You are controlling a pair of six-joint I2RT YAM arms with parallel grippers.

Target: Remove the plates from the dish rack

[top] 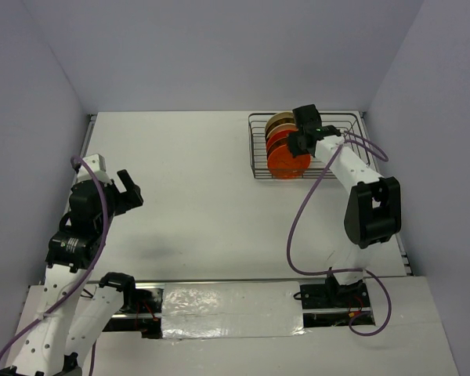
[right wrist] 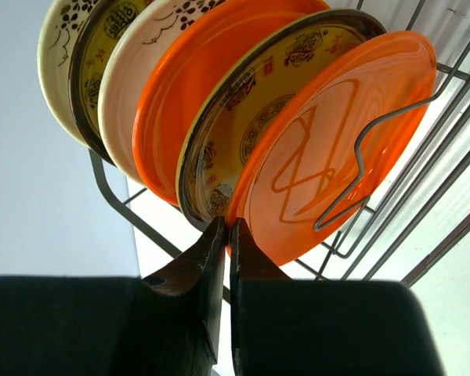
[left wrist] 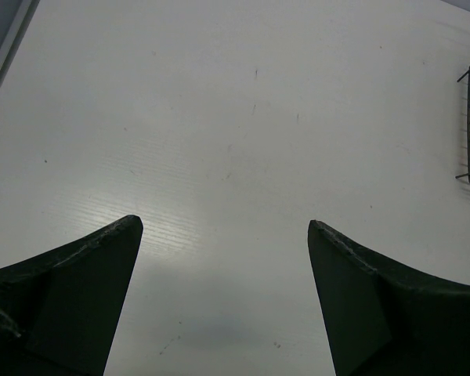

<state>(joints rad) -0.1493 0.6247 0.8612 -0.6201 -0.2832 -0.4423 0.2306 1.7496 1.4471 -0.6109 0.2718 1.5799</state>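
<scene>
Six plates point(top: 282, 157): top view. They stand on edge in a row inside the dish rack point(top: 255, 157) at the far right of the table point(top: 196, 196), with cream at the far end and orange nearest the arms.
Right gripper point(top: 298, 143): top view. It reaches into the rack from the right, at the near end of the row.
Left gripper point(top: 129, 188): top view. It hangs over the left of the table, well apart from the rack, so the right arm is plainly the nearer.
Left wrist view: the jaws are spread wide with nothing between them. Matte white table lies beneath, and one corner of the rack shows at the right edge.
Grip, right wrist view: the fingers stand almost together on the lower rim of the front orange plate point(right wrist: 337, 149), which looks pinched. One finger lies behind it, beside the brown plate point(right wrist: 251, 133).
Materials: the plates are glossy, round and shallow. The brown one carries gold medallions and the cream ones dark sprigs. The rack is thin dark wire.
Coming move: a wavy divider point(right wrist: 376, 125) crosses the orange plate's face, so the lift should probably run along the plate's own plane.
</scene>
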